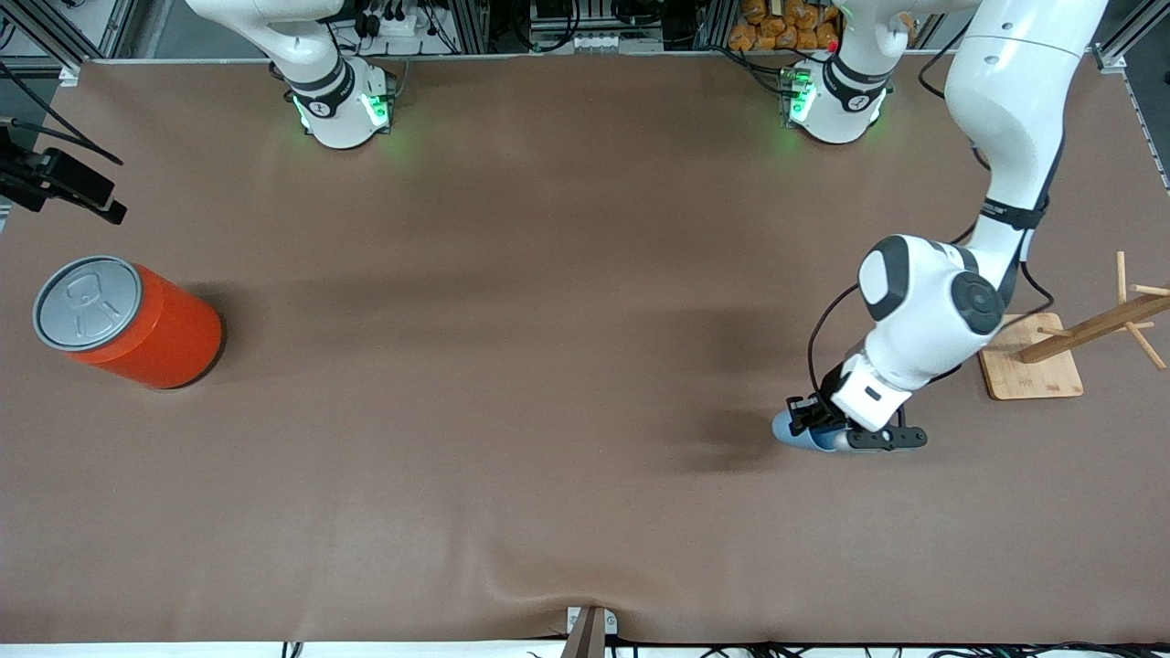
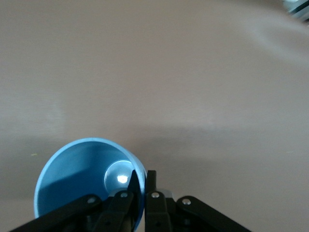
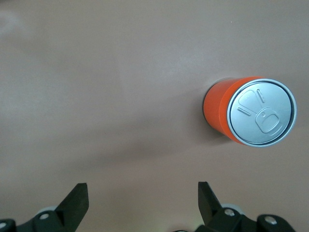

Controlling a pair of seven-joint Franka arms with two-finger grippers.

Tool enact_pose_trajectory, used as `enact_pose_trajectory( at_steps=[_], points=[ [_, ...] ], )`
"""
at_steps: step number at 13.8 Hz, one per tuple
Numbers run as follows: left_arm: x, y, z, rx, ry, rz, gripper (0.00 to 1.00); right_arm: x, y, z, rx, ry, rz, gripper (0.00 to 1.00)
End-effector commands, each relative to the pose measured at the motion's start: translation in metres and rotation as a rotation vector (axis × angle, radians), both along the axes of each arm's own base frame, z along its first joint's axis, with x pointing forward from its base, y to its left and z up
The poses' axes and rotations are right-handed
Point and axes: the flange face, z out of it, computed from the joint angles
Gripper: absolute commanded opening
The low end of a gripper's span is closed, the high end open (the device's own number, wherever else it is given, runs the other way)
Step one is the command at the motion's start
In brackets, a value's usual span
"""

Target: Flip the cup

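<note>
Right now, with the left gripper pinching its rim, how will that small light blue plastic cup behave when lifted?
The small light blue plastic cup looks thin-walled, so probably light. The left gripper pinches one wall only, one finger inside and one outside, so the cup may pivot or slip. If released on its tapered side, it would likely roll in a curve.

Even, soft overhead light falls on the brown counter point(image 1: 548, 366), and broad, faint-edged shadows lie under the arms. The orange can point(image 1: 146, 329) throws a short, dark shadow toward the middle of the counter. Green lamps glow at both arm bases. In the left wrist view, a bright glare spot sits inside the cup point(image 2: 91, 179), and one corner is blurred. The can's grey lid point(image 3: 261, 112) shines evenly.
</note>
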Motion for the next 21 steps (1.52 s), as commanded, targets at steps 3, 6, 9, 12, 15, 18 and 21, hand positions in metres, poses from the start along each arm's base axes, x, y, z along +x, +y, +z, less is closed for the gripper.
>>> enact_pose_trajectory(
  at_steps=[3,6,9,12,15,18,21],
  points=[
    [-0.022,-0.032,-0.007,0.212,0.032,-0.006,0.00,0.001,-0.001,0.005,0.000,0.003,-0.015,1.00],
    [-0.035,-0.031,-0.015,0.236,0.039,0.038,0.00,0.001,-0.001,0.005,0.000,0.004,-0.015,1.00],
    [-0.040,-0.043,-0.019,0.310,-0.029,0.122,0.00,0.001,-0.002,0.004,0.002,0.012,-0.016,1.00],
    [-0.039,-0.045,-0.032,0.288,-0.041,0.177,0.00,0.000,-0.001,0.004,0.002,0.010,-0.015,1.00],
    [-0.029,-0.012,-0.043,0.258,-0.050,0.213,0.00,0.000,-0.001,0.004,0.002,0.011,-0.016,1.00],
    [-0.025,0.007,-0.042,0.272,-0.065,0.206,0.00,0.001,-0.002,0.004,0.002,0.012,-0.018,1.00],
    [-0.027,0.024,-0.053,0.256,-0.098,0.194,0.00,0.000,-0.002,0.004,0.002,0.014,-0.018,1.00]
  ],
)
